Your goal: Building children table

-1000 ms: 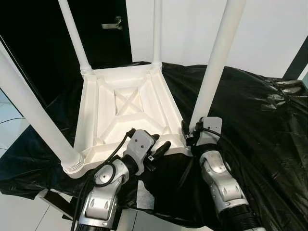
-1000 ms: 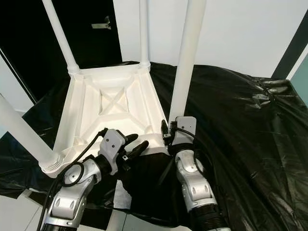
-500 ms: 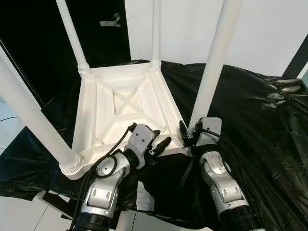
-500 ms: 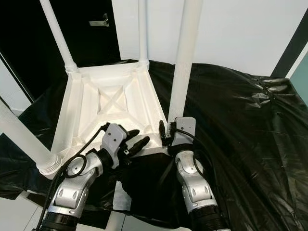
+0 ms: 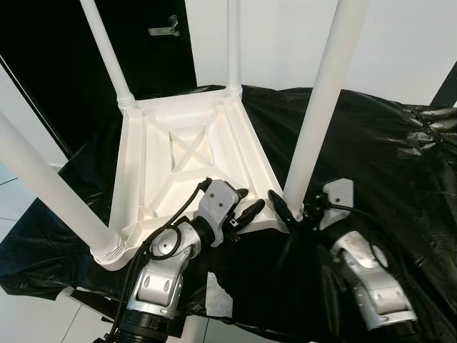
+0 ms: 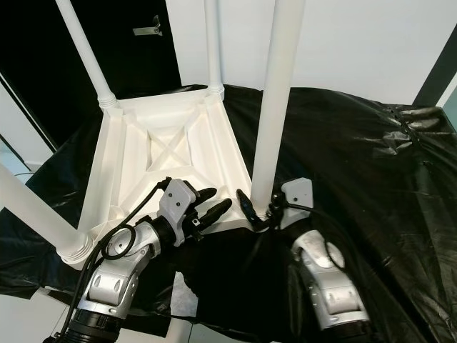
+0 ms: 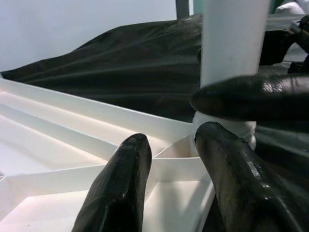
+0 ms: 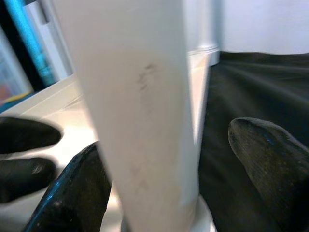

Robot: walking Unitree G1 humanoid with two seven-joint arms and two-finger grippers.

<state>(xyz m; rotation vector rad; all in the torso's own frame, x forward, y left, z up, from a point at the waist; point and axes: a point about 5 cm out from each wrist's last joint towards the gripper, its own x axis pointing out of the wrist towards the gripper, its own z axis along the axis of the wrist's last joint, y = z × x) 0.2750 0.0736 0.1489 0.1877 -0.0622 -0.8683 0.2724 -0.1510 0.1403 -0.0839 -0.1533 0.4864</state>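
The white children's table (image 5: 186,150) lies upside down on a black plastic sheet (image 5: 385,157), with its legs pointing up. My right gripper (image 5: 293,207) is open and straddles the base of the near right leg (image 5: 321,100). In the right wrist view one finger (image 8: 72,193) lies against that leg (image 8: 140,111) and the other finger (image 8: 270,159) stands off it. My left gripper (image 5: 250,201) is open, its fingers (image 7: 120,193) resting over the table's near rim (image 7: 145,121), just left of that leg's socket.
The other legs rise at the near left (image 5: 43,186), far left (image 5: 107,57) and far middle (image 5: 233,43). A dark door with a handle (image 5: 163,28) stands at the back left, beside a white wall. The sheet hangs over the near edge above a pale floor (image 5: 28,314).
My right forearm has swung out to the right, its fingers staying at the leg's base. My left gripper has slid along the near rim toward that leg.
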